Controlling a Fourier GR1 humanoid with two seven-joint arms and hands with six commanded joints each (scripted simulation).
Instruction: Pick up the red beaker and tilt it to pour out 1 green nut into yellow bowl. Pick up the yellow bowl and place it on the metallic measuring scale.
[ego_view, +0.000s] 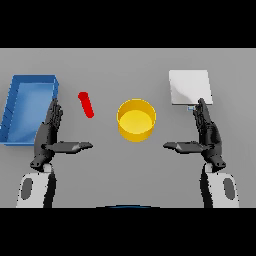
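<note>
Head view, looking down on a plain grey desk (125, 65). Left hand (47, 137) low on the left side, palm turned inward, fingers straight and pointing away, thumb stretched toward the middle; released, holding nothing. Right hand (207, 136) mirrored low on the right side, fingers likewise straight, thumb stretched inward; also released and holding nothing.

Small red cylindrical beaker (86, 104) just beyond and inward of the left hand's fingertips, slanted across the desk, apart from the hand and touching nothing else. Whether lying flat or merely leaning: cannot tell. Contents not visible.

Round yellow bowl (136, 120) with a deep wall, about midway between the two hands and a little farther out than both thumbs, upright, well apart from either hand. Inside appears plain yellow.

Flat square metallic measuring scale (189, 87) with a pale silver top, directly beyond the right hand's fingertips; near edge just at those fingertips, contact not certain. Small bluish mark at the near edge beside the fingertips, too small to read.

Open blue rectangular tray (15, 107) with raised walls, outward of and beyond the left hand, near corner close to the back of that hand. Beaker between this tray and the bowl.
</note>
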